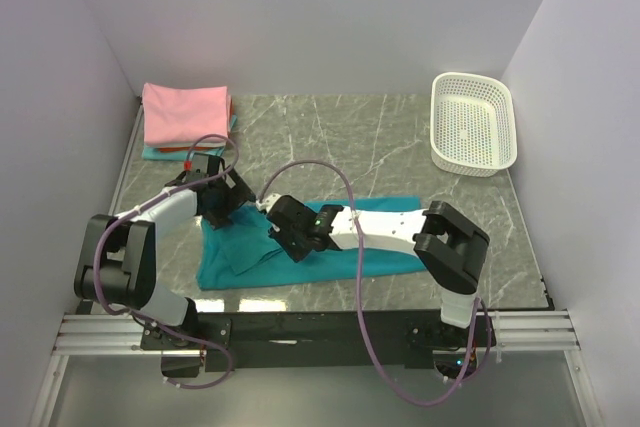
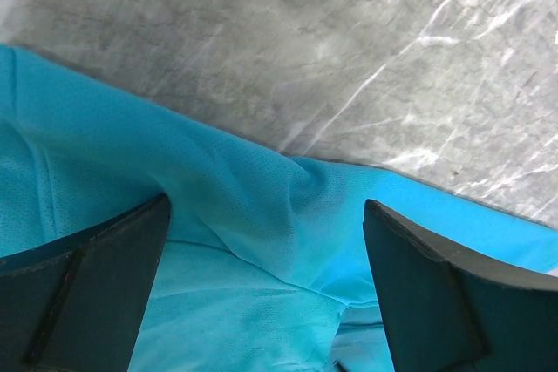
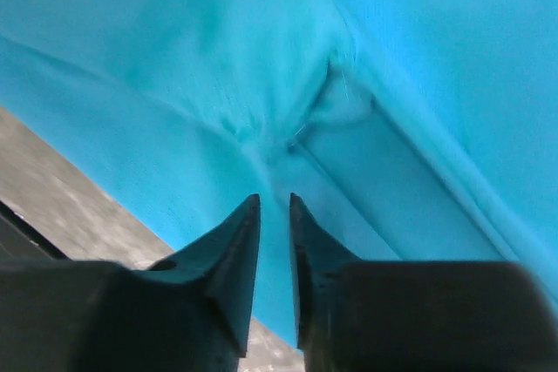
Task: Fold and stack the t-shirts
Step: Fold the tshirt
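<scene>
A teal shirt (image 1: pixel 235 262) lies partly folded along the near side of the marbled surface (image 1: pixel 350 137), its left end bunched into overlapping layers and its right end spread flat under the right arm. The left gripper (image 1: pixel 222 209) hangs over the shirt's far left corner; in its wrist view the gripper (image 2: pixel 268 206) stands wide apart above the teal shirt (image 2: pixel 261 215), whose edge runs across bare stone. The right gripper (image 1: pixel 272 219) reaches in from the right to the shirt's folded middle; seen from its wrist, the gripper (image 3: pixel 272 205) is drawn to a narrow slit, its tips just short of a pucker where the teal shirt (image 3: pixel 436 58) gathers beside a flat seam. At the back left corner a folded pink shirt (image 1: pixel 185 112) sits on an aqua shirt (image 1: pixel 158 152). A white basket (image 1: pixel 475 165) stands at the back right.
</scene>
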Robot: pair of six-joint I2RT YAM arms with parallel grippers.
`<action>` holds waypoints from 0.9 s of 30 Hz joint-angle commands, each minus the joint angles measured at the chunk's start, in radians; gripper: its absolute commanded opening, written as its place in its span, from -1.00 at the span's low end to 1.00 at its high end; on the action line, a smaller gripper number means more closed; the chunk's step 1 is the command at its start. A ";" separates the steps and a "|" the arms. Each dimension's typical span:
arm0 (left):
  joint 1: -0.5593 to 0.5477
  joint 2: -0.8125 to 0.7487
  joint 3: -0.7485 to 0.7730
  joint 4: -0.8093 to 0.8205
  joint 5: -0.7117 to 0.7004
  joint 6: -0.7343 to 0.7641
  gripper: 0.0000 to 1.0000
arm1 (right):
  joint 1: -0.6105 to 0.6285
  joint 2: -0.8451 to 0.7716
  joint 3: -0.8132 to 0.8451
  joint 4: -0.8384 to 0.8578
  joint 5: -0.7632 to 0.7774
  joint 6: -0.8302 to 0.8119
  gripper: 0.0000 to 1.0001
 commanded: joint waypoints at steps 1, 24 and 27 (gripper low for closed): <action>0.009 -0.034 -0.002 -0.069 -0.060 0.044 0.99 | 0.008 -0.069 -0.021 -0.032 0.031 0.025 -0.33; -0.206 -0.298 -0.147 -0.071 -0.022 -0.123 0.99 | -0.621 -0.387 -0.352 0.121 -0.029 0.307 0.83; -0.206 -0.266 -0.204 0.027 0.024 -0.123 0.99 | -0.664 -0.307 -0.365 0.164 -0.098 0.324 0.84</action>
